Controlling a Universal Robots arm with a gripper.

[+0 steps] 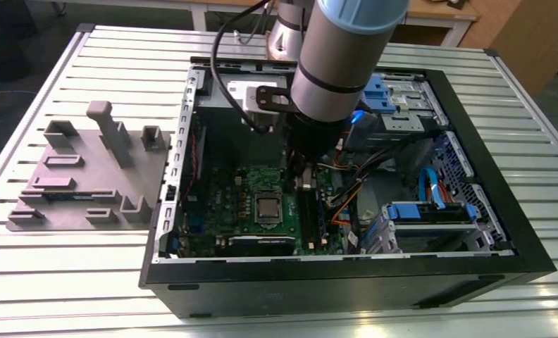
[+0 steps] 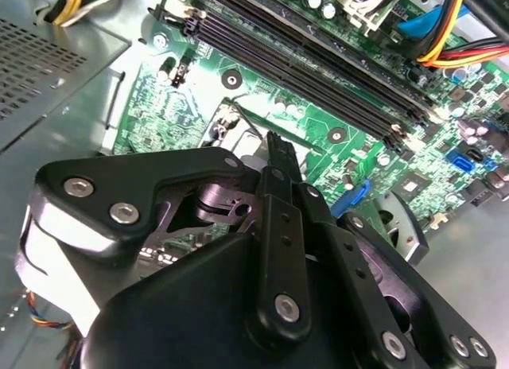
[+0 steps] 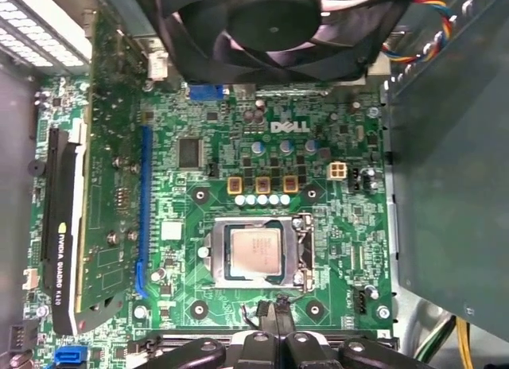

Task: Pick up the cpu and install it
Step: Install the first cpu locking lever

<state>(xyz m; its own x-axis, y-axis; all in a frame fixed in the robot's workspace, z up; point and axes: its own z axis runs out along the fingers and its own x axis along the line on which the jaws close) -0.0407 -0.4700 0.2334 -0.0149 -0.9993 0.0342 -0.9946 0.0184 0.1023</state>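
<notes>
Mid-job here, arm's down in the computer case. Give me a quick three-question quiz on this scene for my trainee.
1. True or false: the cpu lies in its socket on the green motherboard.
2. The grey plastic fixture stands: A) on the table, at the exterior view's left of the computer case; B) inside the case; C) on the motherboard.
3. Fill in: the end effector is nearest the cpu's ____.
Key: 1 true; 2 A; 3 socket.

White lettering stands on the green printed circuit board [image 3: 318, 146]; pale lettering runs along the black-edged expansion card [image 3: 62, 226].
</notes>
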